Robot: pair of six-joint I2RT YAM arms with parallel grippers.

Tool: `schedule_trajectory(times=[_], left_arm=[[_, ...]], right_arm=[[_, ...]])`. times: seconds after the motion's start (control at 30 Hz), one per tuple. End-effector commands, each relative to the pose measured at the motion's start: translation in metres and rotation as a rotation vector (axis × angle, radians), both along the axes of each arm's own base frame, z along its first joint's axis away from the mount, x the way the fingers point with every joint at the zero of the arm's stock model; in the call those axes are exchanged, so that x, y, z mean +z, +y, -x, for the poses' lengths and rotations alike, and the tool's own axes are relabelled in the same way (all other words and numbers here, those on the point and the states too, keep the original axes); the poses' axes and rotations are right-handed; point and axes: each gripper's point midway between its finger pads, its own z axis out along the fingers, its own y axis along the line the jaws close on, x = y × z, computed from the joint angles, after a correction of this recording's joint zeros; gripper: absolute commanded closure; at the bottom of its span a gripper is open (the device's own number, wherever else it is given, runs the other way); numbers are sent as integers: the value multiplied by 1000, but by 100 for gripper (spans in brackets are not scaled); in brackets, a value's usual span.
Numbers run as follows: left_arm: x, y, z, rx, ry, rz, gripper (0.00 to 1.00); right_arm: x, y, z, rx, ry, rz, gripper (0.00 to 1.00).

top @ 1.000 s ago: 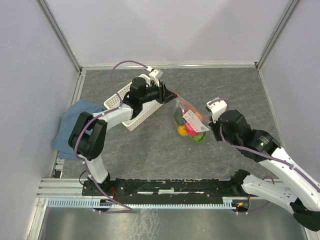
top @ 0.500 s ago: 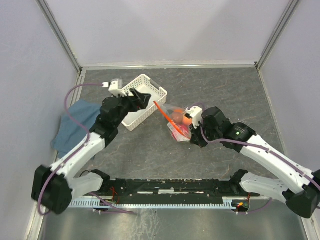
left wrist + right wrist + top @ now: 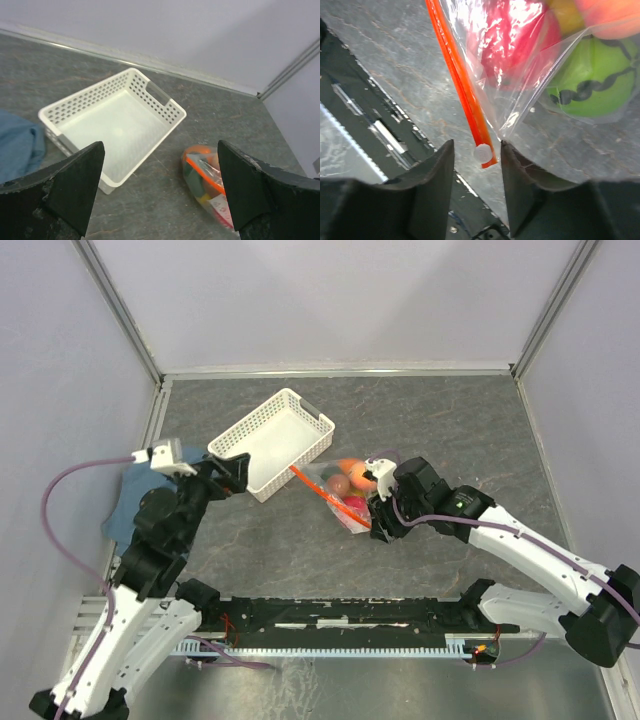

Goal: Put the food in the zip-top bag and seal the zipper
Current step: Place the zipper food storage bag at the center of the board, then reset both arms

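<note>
The clear zip-top bag (image 3: 342,490) lies on the table right of the basket, filled with the food: an orange (image 3: 352,469), a peach, a red apple (image 3: 512,35) and a green round piece (image 3: 592,75). Its orange zipper (image 3: 460,80) runs along the mouth edge, with the white slider (image 3: 482,152) at the near end. My right gripper (image 3: 477,175) is open, its fingers either side of that slider end with a gap on both sides. My left gripper (image 3: 160,195) is wide open and holds nothing. It hangs back above the table, left of the bag (image 3: 210,172).
A white lattice basket (image 3: 322,423) with nothing in it stands at the back left, seen in the left wrist view too (image 3: 165,107). A blue cloth (image 3: 17,145) lies at the left edge. The black rail along the table's near edge (image 3: 375,130) runs close to my right gripper.
My left gripper let go of the bag, opened wide and drew back to the near left. My right gripper carried the bag's slider end down and left, then opened.
</note>
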Motion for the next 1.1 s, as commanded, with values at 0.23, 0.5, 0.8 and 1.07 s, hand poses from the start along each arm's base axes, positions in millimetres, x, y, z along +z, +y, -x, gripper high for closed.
schedule_trajectory(times=[0.23,0.5,0.8,1.07], left_arm=[[9,49,28,143,-140,-190,1],[-4,44,26,114,-124,-209,1],[-3,57,31,170,-156,-199,0],[-5,56,30,162,-151,-203,0]], right_arm=[[86,-69,-62,-441,-473,-4,1],[107,-150,-68,-834,-680,58,1],[114,-179,-55,-955,-763,-35,1],[114,-179,-55,-951,-768,-33,1]])
